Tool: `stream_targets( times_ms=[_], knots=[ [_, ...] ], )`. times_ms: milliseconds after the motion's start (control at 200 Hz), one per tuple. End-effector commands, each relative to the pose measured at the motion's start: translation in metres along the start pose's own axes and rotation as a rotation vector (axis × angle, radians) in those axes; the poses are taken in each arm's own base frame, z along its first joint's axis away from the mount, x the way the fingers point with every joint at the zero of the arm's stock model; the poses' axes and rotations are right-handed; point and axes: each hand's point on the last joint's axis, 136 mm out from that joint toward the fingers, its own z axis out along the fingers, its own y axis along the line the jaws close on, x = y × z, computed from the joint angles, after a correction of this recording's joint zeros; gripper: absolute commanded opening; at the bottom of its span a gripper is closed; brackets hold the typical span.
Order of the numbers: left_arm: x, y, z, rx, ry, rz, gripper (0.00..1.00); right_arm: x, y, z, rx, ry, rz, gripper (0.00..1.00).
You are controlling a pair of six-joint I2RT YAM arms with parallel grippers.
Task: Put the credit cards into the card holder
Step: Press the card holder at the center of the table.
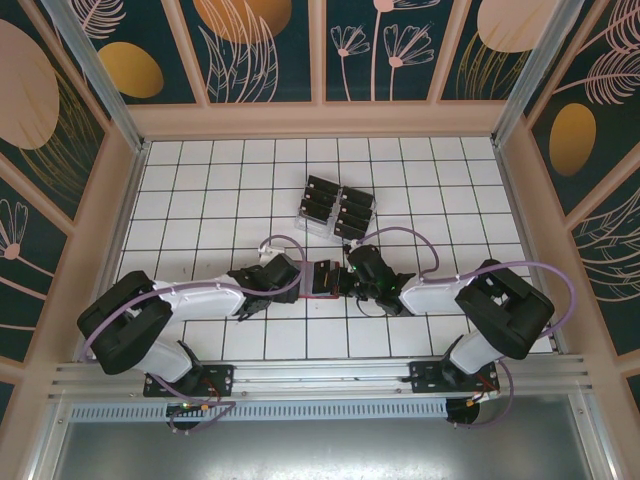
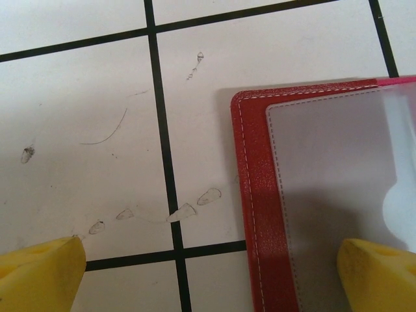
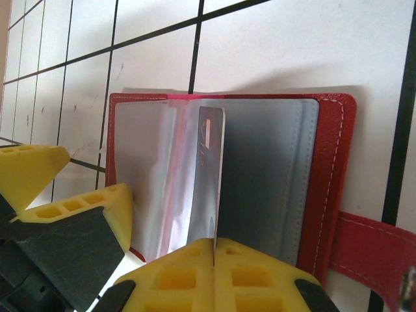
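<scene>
The holder (image 3: 331,182) lies open on the desk (image 2: 78,97) between my two hands. My right hand (image 3: 214,250) is clamped tight on a card (image 3: 209,169), holding it upright on its edge over the holder's middle, among the grey pockets. My left hand (image 2: 209,250) is spread wide at the holder's other side, with one finger (image 2: 377,276) over its clear pocket and the other over bare desk beside its red edge. Beyond the holder, the rack (image 1: 334,210) carries more cards (image 1: 320,190).
</scene>
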Motion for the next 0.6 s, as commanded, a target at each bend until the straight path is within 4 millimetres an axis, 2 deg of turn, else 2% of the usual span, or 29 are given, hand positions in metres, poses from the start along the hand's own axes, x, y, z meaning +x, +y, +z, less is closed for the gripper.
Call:
stream_targets(
  times_ms=[0,235,596],
  knots=[
    [0.006,0.014,0.002,-0.082,0.018,0.021,0.99,0.009,-0.022,0.002,0.065,0.018,0.001,0.0],
    [0.014,0.019,0.004,-0.098,0.036,0.003,0.99,0.009,-0.023,0.001,0.062,0.02,0.003,0.0],
    [-0.001,0.016,-0.009,-0.063,-0.013,-0.038,0.99,-0.001,-0.01,-0.002,0.021,0.007,0.0,0.0]
  ],
)
